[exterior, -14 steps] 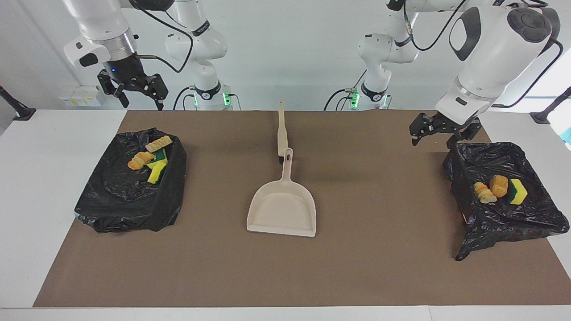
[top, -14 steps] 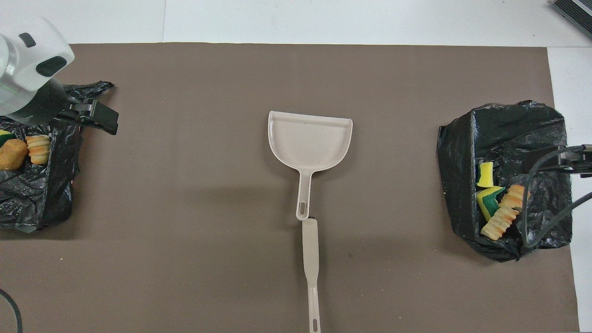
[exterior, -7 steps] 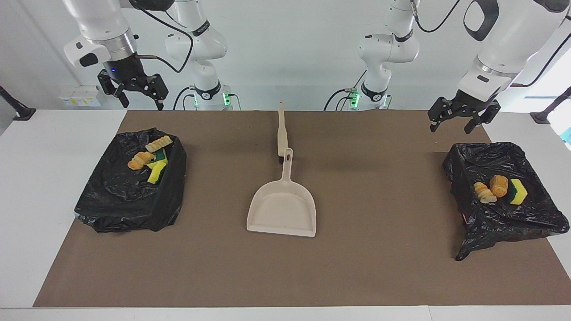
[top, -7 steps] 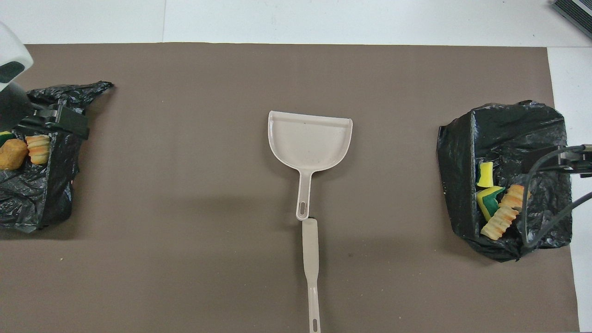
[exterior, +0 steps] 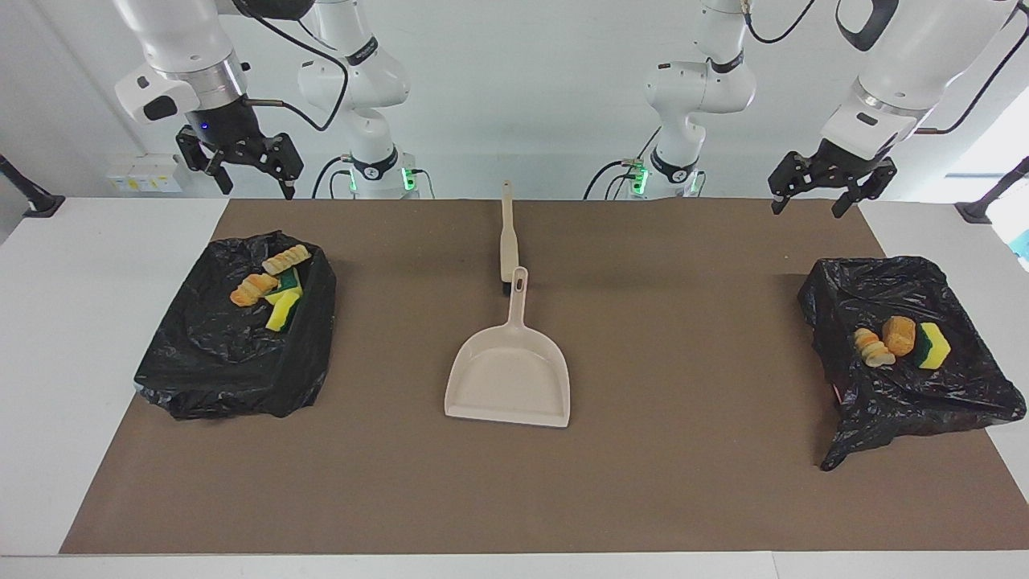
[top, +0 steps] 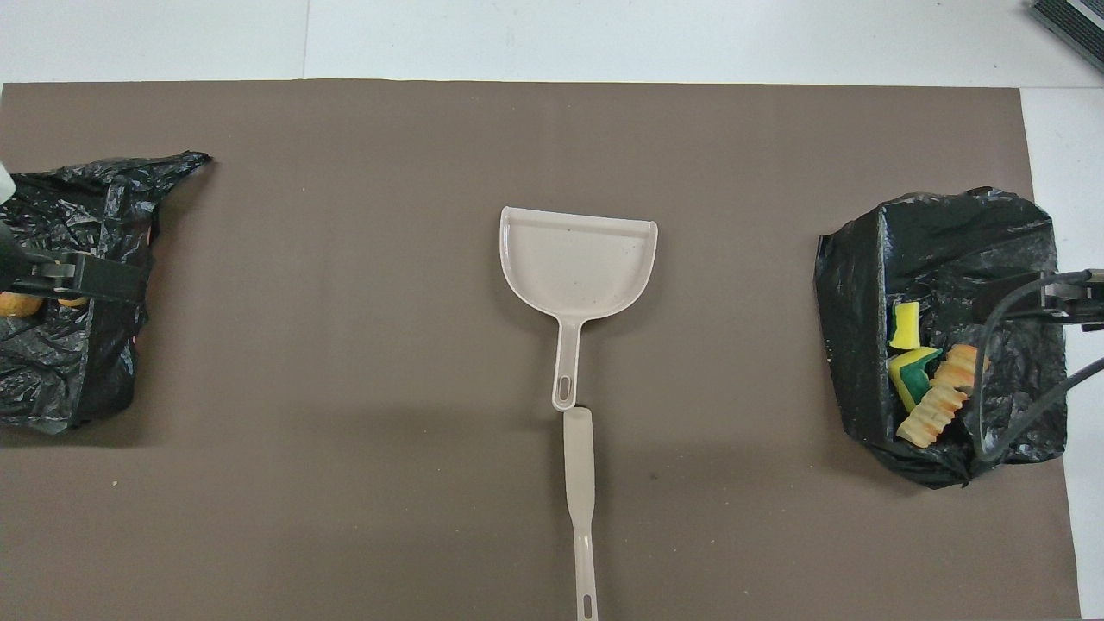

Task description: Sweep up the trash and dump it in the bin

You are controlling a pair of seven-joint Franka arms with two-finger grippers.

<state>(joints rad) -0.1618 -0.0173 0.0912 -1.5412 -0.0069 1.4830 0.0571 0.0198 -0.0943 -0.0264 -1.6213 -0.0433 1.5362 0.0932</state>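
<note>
Two Franka arms hang raised over a white table [exterior: 48,338] covered by a brown mat [exterior: 683,450], both pincers wide and holding nothing. The left gripper [exterior: 828,181] is up in the air over the mat's edge at the robots' side, above the corner at the left arm's end; the right gripper [exterior: 241,165] hangs over the table's edge at the robots' side, by the mat's corner at the right arm's end. All seven scraps of trash lie inside two bins lined with black bags. The bin at the right arm's end [exterior: 233,362] holds four pieces [exterior: 273,289]: two ridged orange-tan lumps and two yellow-and-green sponge chunks, gathered on the side nearest the robots. The bin at the left arm's end [exterior: 908,394] holds three [exterior: 900,342]: a ridged tan lump, an orange bread-like lump and a sponge chunk, side by side. At the mat's middle lies the beige dustpan [exterior: 508,378], its handle toward the robots, and the beige brush handle [exterior: 507,233] lies in line with it, reaching to the mat's edge at the robots' side.
</note>
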